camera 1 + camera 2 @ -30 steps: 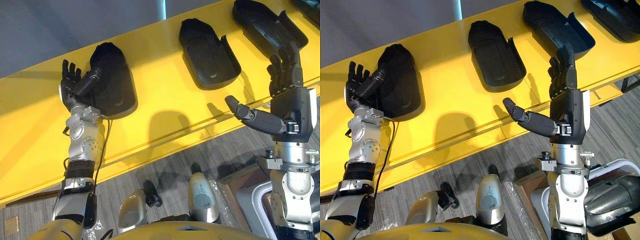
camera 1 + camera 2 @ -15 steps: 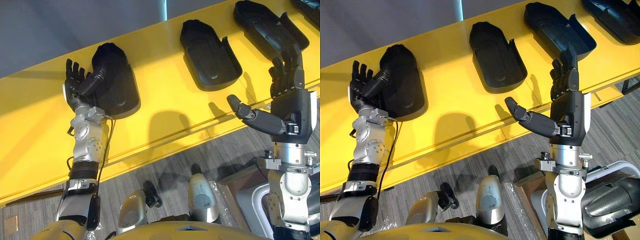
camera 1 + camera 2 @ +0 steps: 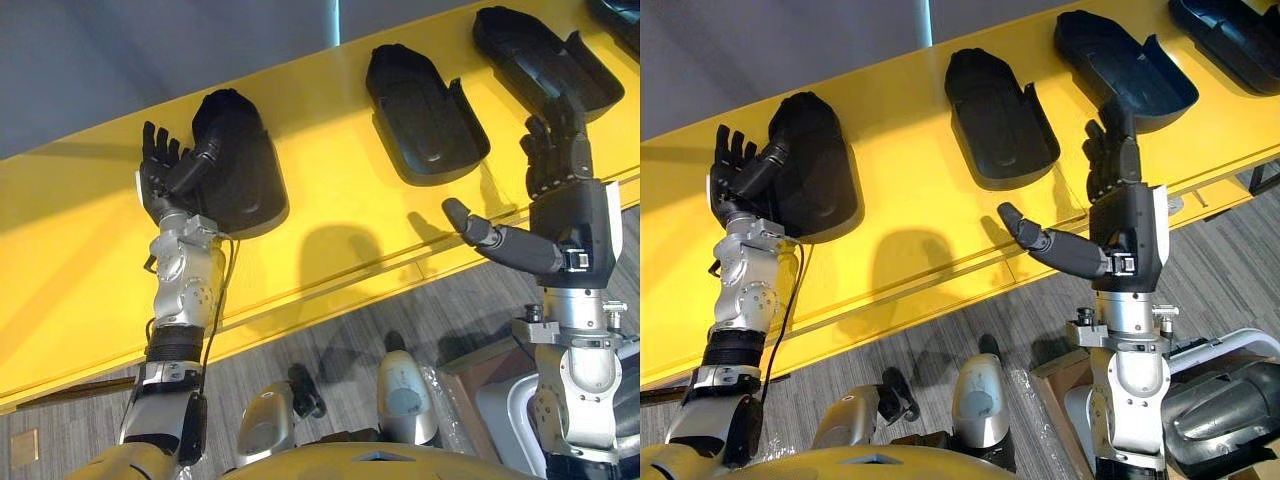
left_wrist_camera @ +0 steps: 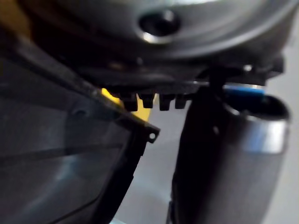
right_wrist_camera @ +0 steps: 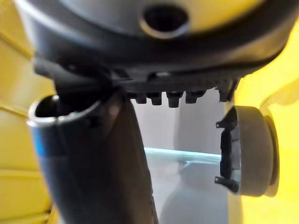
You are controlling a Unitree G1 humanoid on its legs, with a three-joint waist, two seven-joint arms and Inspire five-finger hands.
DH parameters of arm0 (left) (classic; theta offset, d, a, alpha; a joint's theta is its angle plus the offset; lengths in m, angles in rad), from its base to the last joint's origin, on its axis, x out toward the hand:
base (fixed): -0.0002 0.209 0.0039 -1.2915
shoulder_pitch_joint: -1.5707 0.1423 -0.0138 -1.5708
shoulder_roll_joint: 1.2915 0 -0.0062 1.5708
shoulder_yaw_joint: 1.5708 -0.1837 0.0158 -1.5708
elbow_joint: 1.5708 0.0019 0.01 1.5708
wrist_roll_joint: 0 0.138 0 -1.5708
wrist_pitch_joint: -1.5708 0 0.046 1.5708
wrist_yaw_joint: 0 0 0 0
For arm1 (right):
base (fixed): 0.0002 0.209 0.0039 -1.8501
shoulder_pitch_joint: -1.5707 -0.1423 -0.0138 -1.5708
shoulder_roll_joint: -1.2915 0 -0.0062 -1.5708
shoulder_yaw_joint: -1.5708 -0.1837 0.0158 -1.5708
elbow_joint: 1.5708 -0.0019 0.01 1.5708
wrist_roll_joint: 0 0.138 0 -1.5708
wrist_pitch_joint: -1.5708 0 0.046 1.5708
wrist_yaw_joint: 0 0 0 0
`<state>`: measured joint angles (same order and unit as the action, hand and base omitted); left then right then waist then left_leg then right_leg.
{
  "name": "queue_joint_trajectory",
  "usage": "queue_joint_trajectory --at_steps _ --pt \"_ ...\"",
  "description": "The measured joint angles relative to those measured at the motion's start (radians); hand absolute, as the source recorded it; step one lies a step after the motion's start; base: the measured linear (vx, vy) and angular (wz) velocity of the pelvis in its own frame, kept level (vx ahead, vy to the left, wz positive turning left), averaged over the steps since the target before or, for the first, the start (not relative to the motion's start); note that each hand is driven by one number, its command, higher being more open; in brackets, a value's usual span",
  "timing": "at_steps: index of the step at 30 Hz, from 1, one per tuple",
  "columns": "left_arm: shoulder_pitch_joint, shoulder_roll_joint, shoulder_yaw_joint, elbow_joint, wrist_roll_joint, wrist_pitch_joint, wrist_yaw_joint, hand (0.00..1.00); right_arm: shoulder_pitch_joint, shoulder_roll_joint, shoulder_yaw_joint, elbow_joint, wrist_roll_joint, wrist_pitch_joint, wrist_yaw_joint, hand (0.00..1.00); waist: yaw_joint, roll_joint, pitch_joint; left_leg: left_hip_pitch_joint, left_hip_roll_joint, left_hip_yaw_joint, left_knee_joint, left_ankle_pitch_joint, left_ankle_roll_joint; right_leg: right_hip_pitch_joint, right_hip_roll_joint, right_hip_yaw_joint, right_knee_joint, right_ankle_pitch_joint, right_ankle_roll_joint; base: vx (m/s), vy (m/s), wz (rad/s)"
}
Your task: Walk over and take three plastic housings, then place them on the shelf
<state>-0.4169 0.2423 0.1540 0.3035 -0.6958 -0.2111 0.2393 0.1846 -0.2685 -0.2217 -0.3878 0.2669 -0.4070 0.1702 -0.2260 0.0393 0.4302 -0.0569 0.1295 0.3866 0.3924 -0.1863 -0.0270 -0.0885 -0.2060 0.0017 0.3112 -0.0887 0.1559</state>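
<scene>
Left eye view: leftmost plastic housing [image 3: 245, 170] lies on the yellow shelf [image 3: 340, 195]; left hand [image 3: 158, 185] beside it, fingers straight, thumb over its shell. Left wrist view: its rim by the thumb; judge it should sit flat before release. Right wrist view: right hand [image 5: 140, 51] spread, empty.

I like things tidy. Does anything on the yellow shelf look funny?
Not the leftmost housing: it seems to lie hollow side up, like the middle housing and right housing. The left hand is at its edge.
</scene>
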Motion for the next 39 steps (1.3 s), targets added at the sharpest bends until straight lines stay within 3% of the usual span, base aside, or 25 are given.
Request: queue_joint_trajectory --at_steps 7,15,18,22,26,35,39 --pt "0.012 -0.006 -0.042 -0.031 0.003 0.005 -0.029 1.00 -0.048 -0.001 0.091 0.004 0.012 0.000 0.037 1.00 0.010 0.004 0.000 -0.006 -0.019 -0.031 -0.037 0.030 0.002 0.002 -0.013 -0.033 -0.003 -0.001 -0.002 -0.01 -0.008 0.15" --pt "0.143 -0.016 -0.021 -0.251 0.240 0.005 0.049 1.00 -0.035 -0.001 0.098 0.005 0.011 0.000 -0.010 1.00 0.019 0.018 -0.009 0.009 -0.018 -0.049 -0.060 0.039 -0.002 0.038 -0.006 -0.058 -0.044 0.004 -0.006 0.04 -0.004 0.06" --pt "0.193 -0.050 0.014 -0.355 0.250 -0.032 0.044 1.00 -0.017 0.001 0.091 0.006 0.009 -0.002 -0.008 1.00 0.031 0.037 -0.037 0.040 -0.019 -0.050 -0.088 0.042 -0.008 0.076 -0.002 -0.068 -0.080 0.011 -0.007 0.06 -0.006 0.01" --pt "0.288 -0.065 0.026 -0.507 0.271 -0.083 -0.031 1.00 -0.003 0.022 0.091 0.006 -0.044 -0.013 -0.025 1.00 0.050 0.057 -0.115 0.081 -0.030 -0.057 -0.158 0.065 -0.017 0.126 0.003 -0.088 -0.142 0.023 -0.011 0.08 -0.012 0.08" --pt "0.354 -0.080 0.030 -0.623 0.271 -0.117 -0.101 1.00 -0.003 0.047 0.091 0.005 -0.073 -0.013 -0.045 1.00 0.062 0.049 -0.149 0.120 -0.034 -0.068 -0.203 0.079 -0.024 0.171 0.004 -0.109 -0.174 0.026 -0.012 0.04 -0.014 0.08" --pt "0.629 -0.167 0.093 -0.812 0.272 -0.140 -0.267 1.00 0.040 0.154 0.042 -0.011 -0.084 -0.008 -0.070 1.00 0.097 0.008 -0.220 0.154 -0.049 -0.098 -0.287 0.117 -0.031 0.215 0.005 -0.151 -0.225 0.035 -0.016 0.01 -0.005 0.11" --pt "0.716 -0.206 0.114 -0.824 0.251 -0.141 -0.345 1.00 0.078 0.180 0.009 -0.022 -0.090 0.036 -0.121 1.00 0.117 -0.011 -0.233 0.155 -0.054 -0.104 -0.330 0.138 -0.032 0.214 0.006 -0.165 -0.235 0.040 -0.020 -0.01 0.002 0.11"
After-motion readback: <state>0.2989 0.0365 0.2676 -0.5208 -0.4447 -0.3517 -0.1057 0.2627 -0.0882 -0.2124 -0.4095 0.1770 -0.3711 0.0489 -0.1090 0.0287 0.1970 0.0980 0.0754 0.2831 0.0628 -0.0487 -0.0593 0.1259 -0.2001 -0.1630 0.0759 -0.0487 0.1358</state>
